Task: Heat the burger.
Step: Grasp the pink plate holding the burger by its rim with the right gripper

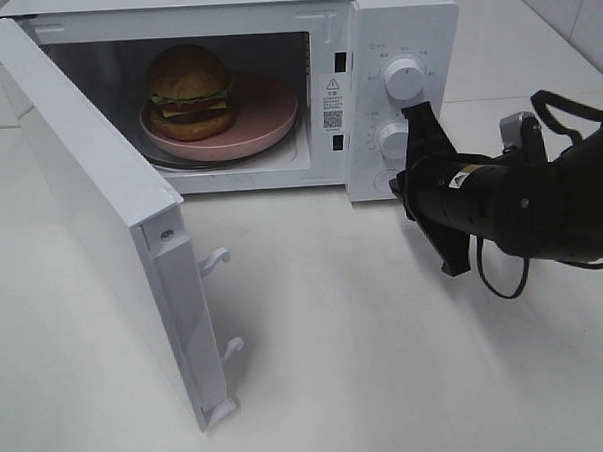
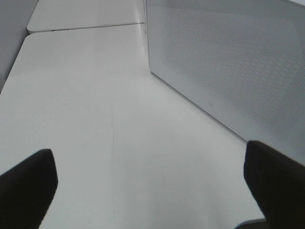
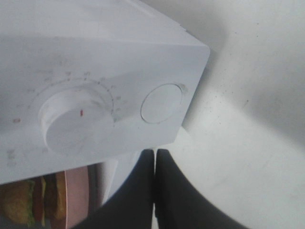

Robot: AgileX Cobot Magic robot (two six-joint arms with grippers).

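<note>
The burger (image 1: 188,83), with a golden bun, lettuce, cheese and a dark patty, sits on a pink plate (image 1: 267,122) inside the open white microwave (image 1: 402,11). Its edge shows in the right wrist view (image 3: 28,202). My right gripper (image 1: 400,190) is shut and empty, its fingertips (image 3: 147,167) pressed together just in front of the control panel's lower right corner, near the lower knob (image 3: 78,119) and the round button (image 3: 162,103). My left gripper (image 2: 152,186) is open and empty, low over the table beside the door's outer face (image 2: 228,62). It is out of the exterior high view.
The microwave door (image 1: 79,176) stands swung wide open to the front left, with two latch hooks (image 1: 218,258) on its free edge. An upper knob (image 1: 405,78) sits above the lower one. The white table (image 1: 368,363) lies in front.
</note>
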